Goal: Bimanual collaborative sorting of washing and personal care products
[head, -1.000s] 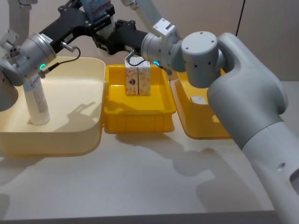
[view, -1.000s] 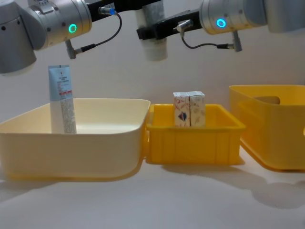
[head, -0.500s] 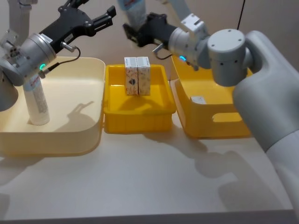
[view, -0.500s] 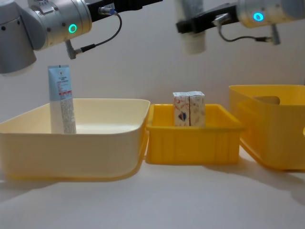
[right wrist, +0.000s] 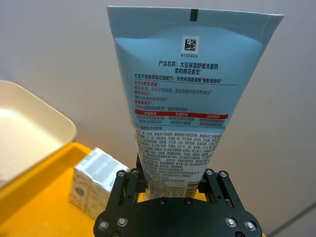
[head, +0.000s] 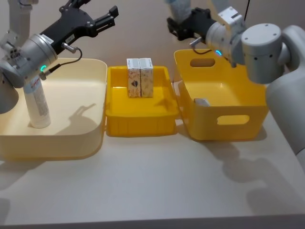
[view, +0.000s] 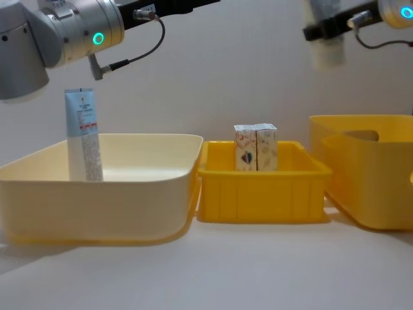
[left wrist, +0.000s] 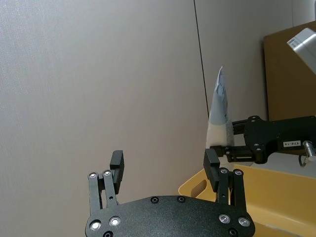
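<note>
My right gripper (head: 182, 25) is shut on a pale blue-and-white squeeze tube (right wrist: 181, 94), held upright with its crimped end up. The tube's white cap end (view: 327, 55) hangs high over the far left corner of the yellow tub (head: 224, 124). My left gripper (head: 109, 16) stands open with nothing in it, up over the gap between the cream tub (head: 71, 143) and the yellow tray (head: 143, 125). A second tube (head: 38, 102) stands upright in the cream tub. Two white cartons (head: 139, 77) with orange-red patterns stand side by side in the tray.
The three containers sit in a row along the table's far half, nearly touching. A small white item (head: 202, 101) lies on the floor of the yellow tub. The white table top (head: 152, 186) lies open in front of them.
The left gripper has let go of the tube and stays open. The right gripper has carried the tube to the right, from above the tray to above the yellow tub.
</note>
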You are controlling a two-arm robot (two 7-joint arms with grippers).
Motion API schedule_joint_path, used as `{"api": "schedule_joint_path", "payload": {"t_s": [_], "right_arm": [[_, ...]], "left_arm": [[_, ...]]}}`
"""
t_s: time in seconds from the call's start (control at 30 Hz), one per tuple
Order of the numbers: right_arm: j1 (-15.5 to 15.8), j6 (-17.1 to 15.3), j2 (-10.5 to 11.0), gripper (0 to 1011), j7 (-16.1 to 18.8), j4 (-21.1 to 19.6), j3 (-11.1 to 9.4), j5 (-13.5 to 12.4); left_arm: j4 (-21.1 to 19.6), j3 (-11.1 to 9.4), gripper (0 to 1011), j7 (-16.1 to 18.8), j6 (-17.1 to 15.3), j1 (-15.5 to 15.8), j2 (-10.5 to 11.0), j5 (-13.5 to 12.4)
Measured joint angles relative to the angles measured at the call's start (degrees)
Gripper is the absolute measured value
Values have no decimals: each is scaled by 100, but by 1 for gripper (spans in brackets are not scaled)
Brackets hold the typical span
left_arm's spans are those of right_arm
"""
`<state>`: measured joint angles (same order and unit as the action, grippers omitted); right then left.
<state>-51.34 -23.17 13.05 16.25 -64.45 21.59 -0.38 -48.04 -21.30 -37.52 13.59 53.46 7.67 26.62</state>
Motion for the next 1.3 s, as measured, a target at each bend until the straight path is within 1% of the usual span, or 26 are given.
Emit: {"api": "schedule_joint_path", "payload": {"t_s": [0.2,0.27,0.33,0.47,0.5,0.63,0.7,0.93,1.3], "right_arm": [[-63,-361,74,544,-153,42,-84,101],[-134,-579,91,544,-215,143,-109,155],[-172,-681,92,544,-242,209,-116,181],[-317,-1001,78,544,-321,458,-125,268],[-317,-1001,78,544,-321,458,-125,268],[-457,-1221,39,544,-388,739,-125,346],[-515,-1303,25,544,-410,857,-125,376],[-630,-1475,-5,544,-463,1082,-125,439],[-716,-1616,-30,544,-506,1260,-125,487]], "left_arm": [[0,0,1003,0,0,0,0,0],[0,0,1003,0,0,0,0,0],[0,0,1003,0,1,0,0,0],[0,0,1003,0,0,0,0,0],[0,0,1003,0,0,0,0,0],[0,0,1003,0,0,0,0,0],[0,0,1003,0,1,0,0,0],[0,0,1003,0,1,0,0,0],[0,0,1003,0,1,0,0,0]]}}
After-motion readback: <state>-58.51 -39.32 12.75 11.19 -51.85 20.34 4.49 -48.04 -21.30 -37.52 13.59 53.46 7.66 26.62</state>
